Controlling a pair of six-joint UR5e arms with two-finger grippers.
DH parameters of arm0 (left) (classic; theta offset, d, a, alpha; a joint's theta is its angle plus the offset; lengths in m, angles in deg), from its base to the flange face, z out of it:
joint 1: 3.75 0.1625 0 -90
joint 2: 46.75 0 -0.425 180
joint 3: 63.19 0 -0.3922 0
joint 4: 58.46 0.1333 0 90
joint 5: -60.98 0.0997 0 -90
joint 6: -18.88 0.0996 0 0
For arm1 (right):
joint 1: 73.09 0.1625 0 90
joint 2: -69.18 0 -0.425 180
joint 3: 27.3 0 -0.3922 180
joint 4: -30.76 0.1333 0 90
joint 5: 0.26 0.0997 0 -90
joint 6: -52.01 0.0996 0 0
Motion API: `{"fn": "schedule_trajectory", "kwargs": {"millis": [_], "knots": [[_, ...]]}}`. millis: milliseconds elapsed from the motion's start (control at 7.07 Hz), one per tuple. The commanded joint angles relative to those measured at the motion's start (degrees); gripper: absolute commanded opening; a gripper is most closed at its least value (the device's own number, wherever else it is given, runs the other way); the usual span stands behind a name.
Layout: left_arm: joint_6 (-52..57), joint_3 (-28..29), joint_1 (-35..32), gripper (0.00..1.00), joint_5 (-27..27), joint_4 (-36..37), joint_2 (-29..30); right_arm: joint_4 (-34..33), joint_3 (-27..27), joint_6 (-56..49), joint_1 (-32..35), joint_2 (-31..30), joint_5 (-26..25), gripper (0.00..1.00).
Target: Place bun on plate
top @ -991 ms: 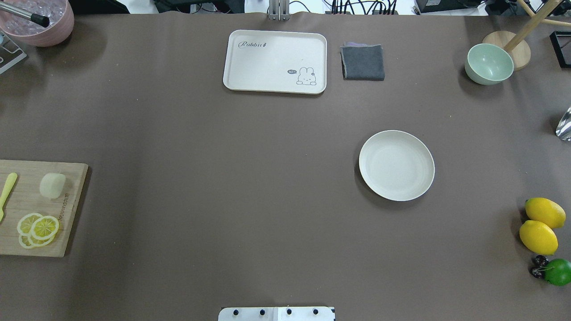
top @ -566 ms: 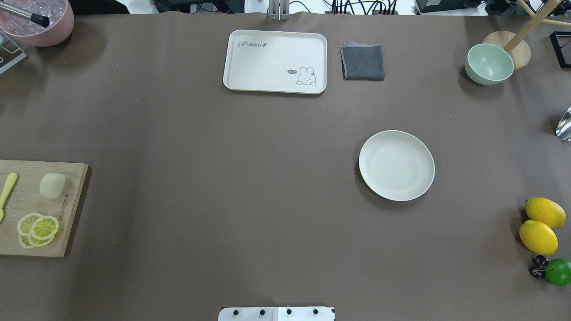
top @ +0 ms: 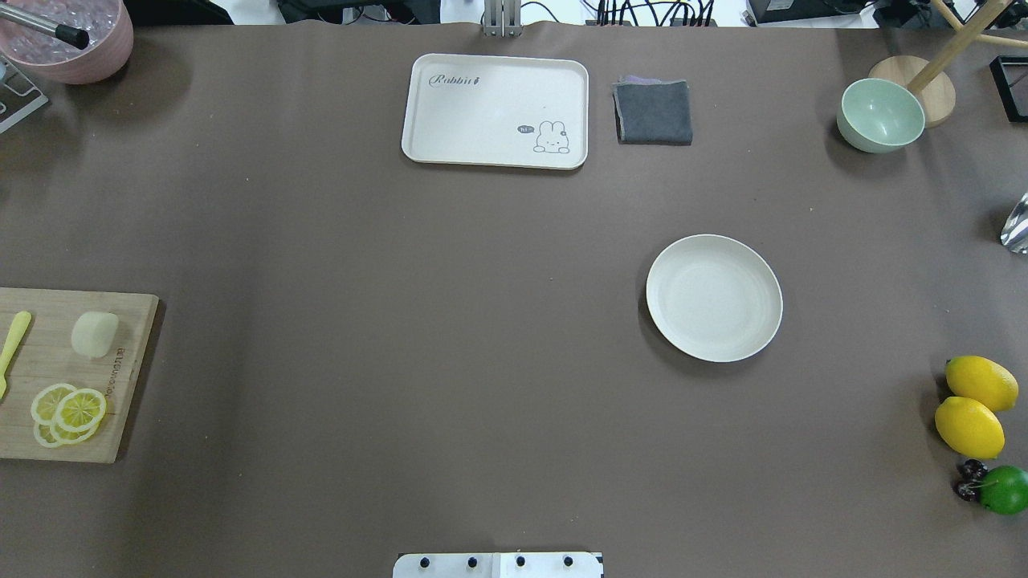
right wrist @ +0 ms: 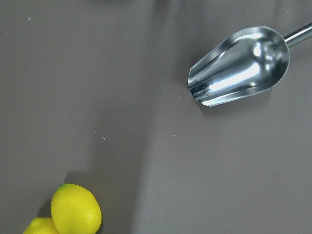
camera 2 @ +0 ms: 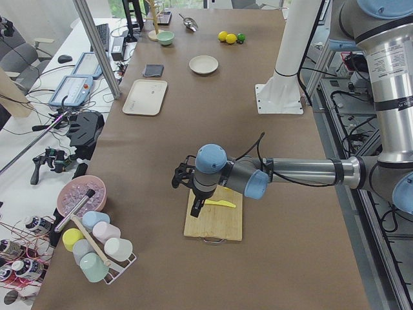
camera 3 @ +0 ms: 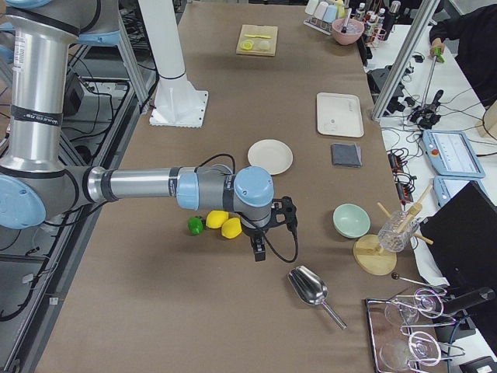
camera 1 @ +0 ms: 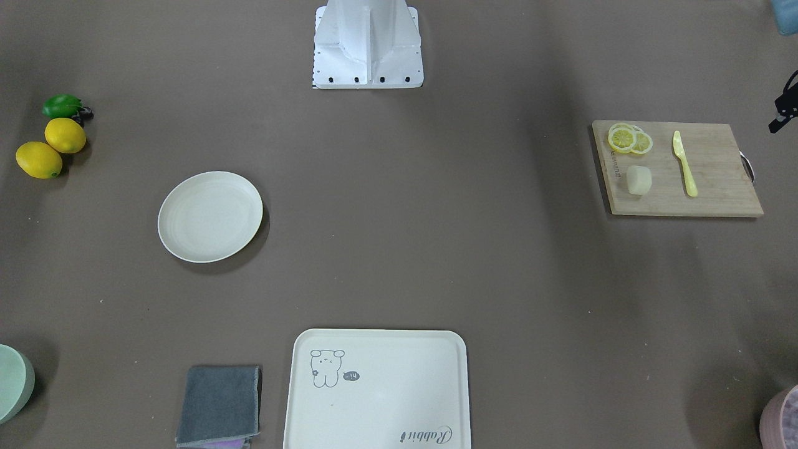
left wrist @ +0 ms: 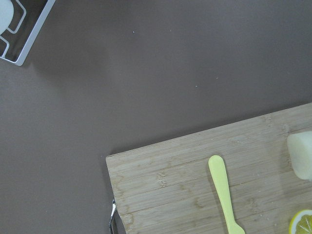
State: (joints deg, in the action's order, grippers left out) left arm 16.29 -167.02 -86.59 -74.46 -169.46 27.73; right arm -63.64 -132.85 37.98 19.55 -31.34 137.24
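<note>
The bun (top: 94, 334) is a small pale lump lying on a wooden cutting board (top: 48, 369) at the table's left edge. It also shows in the front-facing view, bun (camera 1: 639, 179), and at the right edge of the left wrist view, bun (left wrist: 302, 157). The round off-white plate (top: 714, 298) sits bare on the right half of the table, plate (camera 1: 210, 216). My left gripper (camera 2: 195, 205) hangs above the board, seen only from the side; I cannot tell its state. My right gripper (camera 3: 258, 249) hovers near the lemons, far from the plate (camera 3: 270, 156); its state is also unclear.
On the board lie lemon slices (top: 68, 411) and a yellow knife (top: 14, 345). A cream tray (top: 495, 111) and grey cloth (top: 654, 112) sit at the back. A green bowl (top: 880, 116), metal scoop (right wrist: 239, 66), two lemons (top: 972, 405) and a lime (top: 1004, 490) line the right side.
</note>
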Motion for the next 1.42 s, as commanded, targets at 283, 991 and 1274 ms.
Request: {"fn": "schedule_trajectory", "kwargs": {"millis": [283,991,1274], "knots": [[-1.18,-0.75,0.39,0.98,-3.15,-0.97,0.05,0.00,-0.44,-0.12,-1.75,0.14,4.08,1.00],[-1.19,-1.19,1.63,0.98,-2.19,-0.97,0.66,20.37,-2.21,37.69,-22.17,1.98,3.48,0.98],[-1.19,-0.84,1.72,0.98,-1.05,-0.88,1.63,35.28,4.18,52.65,-31.07,4.69,0.06,0.91]]}}
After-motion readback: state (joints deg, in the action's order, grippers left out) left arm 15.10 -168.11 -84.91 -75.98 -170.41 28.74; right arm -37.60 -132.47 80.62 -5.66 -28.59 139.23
